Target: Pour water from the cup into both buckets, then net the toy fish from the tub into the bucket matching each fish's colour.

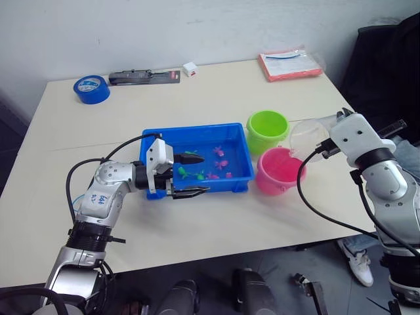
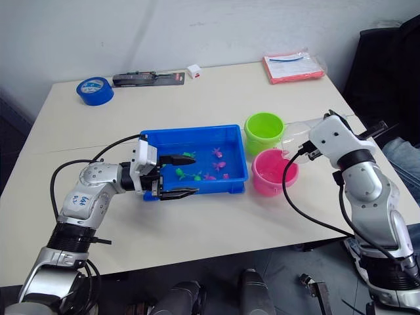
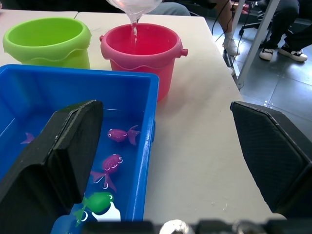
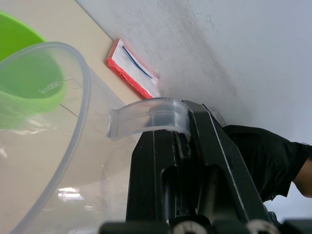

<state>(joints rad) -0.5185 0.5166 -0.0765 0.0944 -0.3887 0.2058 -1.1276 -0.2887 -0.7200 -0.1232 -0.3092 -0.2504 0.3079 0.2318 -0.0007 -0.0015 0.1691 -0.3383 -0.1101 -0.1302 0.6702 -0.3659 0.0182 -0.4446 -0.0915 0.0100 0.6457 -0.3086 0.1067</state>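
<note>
The right gripper [image 4: 170, 146] has the clear plastic cup [image 1: 308, 136] pinched by its handle and tipped so a thin stream drops into the pink bucket [image 3: 141, 51] right below its lip; the lime bucket [image 3: 48, 41] sits just beside that. The left gripper [image 1: 190, 174] hangs wide open and empty over the near end of the glossy blue tub [image 1: 239, 178], probably just waiting; the tiny pink and green fish [image 3: 119, 134] float between and just past its fingers.

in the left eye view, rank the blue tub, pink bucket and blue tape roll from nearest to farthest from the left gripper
1. Blue tub: the left gripper hangs open over its near left part.
2. Pink bucket: to the right, just past the tub's right end.
3. Blue tape roll: at the table's far left corner.
</note>
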